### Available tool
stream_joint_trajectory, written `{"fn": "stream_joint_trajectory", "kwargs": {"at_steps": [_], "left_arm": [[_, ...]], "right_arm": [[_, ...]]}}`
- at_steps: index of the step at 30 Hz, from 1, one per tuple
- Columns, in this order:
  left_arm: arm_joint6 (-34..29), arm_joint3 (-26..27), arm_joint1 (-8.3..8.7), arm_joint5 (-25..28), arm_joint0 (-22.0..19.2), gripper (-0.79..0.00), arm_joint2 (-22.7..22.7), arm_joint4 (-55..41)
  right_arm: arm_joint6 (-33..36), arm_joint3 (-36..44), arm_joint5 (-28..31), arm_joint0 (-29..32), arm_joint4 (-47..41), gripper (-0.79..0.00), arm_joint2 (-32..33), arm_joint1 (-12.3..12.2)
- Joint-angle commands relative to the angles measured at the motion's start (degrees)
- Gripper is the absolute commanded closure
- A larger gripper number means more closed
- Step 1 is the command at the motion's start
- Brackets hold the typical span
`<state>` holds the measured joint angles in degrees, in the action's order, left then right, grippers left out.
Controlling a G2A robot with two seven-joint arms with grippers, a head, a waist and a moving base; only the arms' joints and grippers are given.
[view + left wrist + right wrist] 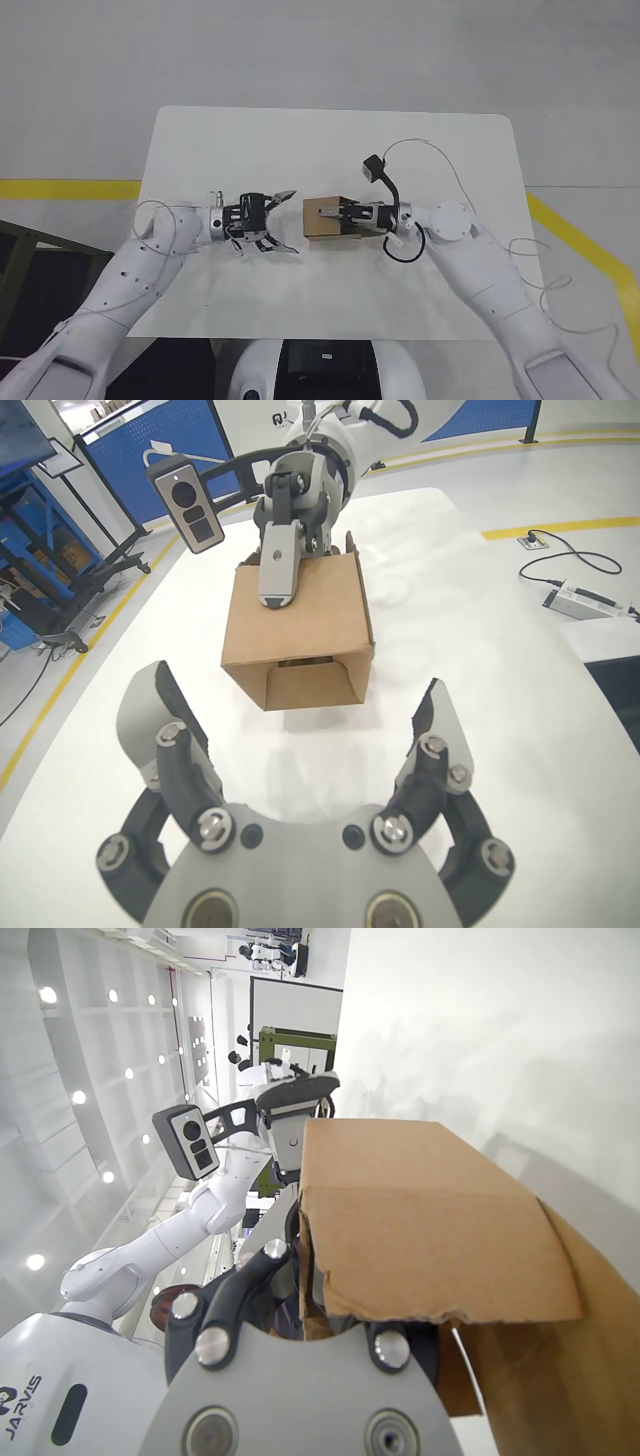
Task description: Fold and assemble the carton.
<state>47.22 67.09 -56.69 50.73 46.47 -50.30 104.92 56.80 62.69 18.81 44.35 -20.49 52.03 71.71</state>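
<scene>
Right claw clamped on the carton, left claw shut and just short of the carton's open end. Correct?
Not quite. The left claw is open, not shut: the left wrist view shows its fingers spread wide. The rest stands: the right claw is clamped on the carton, and the left claw is just short of the carton's open end.

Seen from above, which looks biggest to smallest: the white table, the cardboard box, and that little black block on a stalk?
1. White table, by far the largest.
2. Cardboard carton, much smaller.
3. Black wrist camera, smallest; perhaps slightly nearer the lens, yet clearly smaller than the carton.
</scene>
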Motion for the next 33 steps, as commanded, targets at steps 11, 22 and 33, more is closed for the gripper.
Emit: {"fn": "stream_joint_trajectory", "kwargs": {"at_steps": [11, 22, 33], "left_arm": [[-4.1, -5.7, -3.02, -0.4, -3.1, -0.785, 4.8, -5.8], [-5.0, -11.9, -6.11, -2.4, -6.6, -0.785, 9.1, -7.8], [-3.2, -16.6, -8.29, -3.3, -9.1, -0.785, 12.1, -7.2]], "right_arm": [[-2.1, -5.0, 1.0, -1.4, 1.3, 0.0, -0.9, 1.0], [-2.1, -6.5, 1.3, -1.4, 2.0, -0.72, -0.9, 1.4], [5.0, -4.5, 2.7, 0.9, -3.3, -0.785, 2.3, 0.5]]}}
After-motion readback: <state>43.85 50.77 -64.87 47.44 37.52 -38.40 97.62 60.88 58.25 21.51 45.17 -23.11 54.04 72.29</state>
